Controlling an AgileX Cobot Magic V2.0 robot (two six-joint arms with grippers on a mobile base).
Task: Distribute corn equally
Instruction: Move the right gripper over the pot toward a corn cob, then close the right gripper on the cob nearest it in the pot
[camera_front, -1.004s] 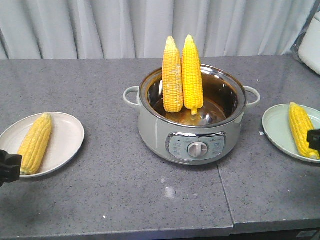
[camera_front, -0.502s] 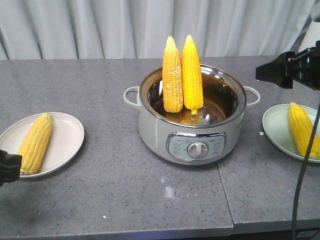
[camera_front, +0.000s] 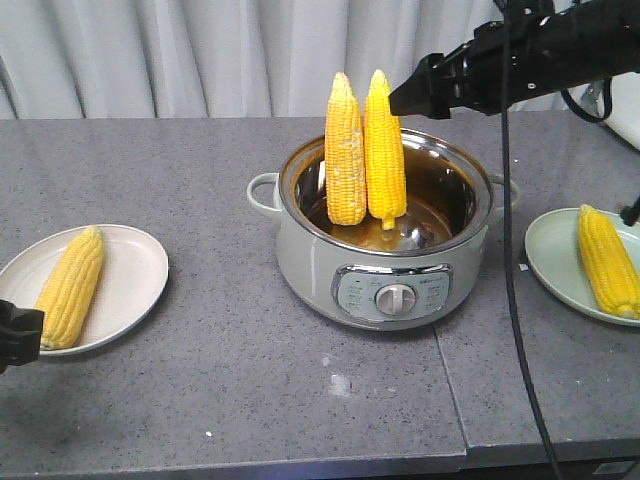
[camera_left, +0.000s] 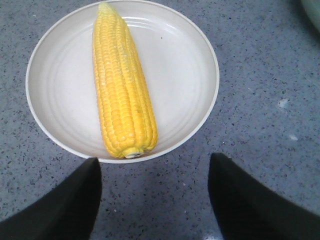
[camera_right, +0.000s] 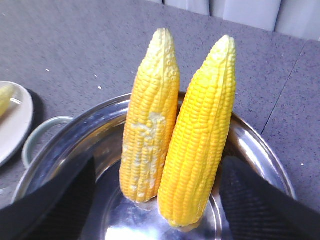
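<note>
Above the electric pot (camera_front: 300, 250), I have my right gripper (camera_front: 403, 99) spread wide near the tips of a pale-patched cob (camera_front: 345, 150) and a brighter cob (camera_front: 385, 150) standing together inside, while my left gripper (camera_left: 155, 200) hangs open just short of the white plate (camera_left: 190, 75) bearing a single cob (camera_left: 122, 85)

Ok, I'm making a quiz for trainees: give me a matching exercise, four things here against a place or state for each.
Things:
1. white plate
2. green plate
3. pot
4. right gripper

Places or states:
A. open, near the tips of the standing cobs
B. holds the left cob
C. the standing cobs lean inside it
D. holds the right cob

Pairs: 1-B, 2-D, 3-C, 4-A
</note>
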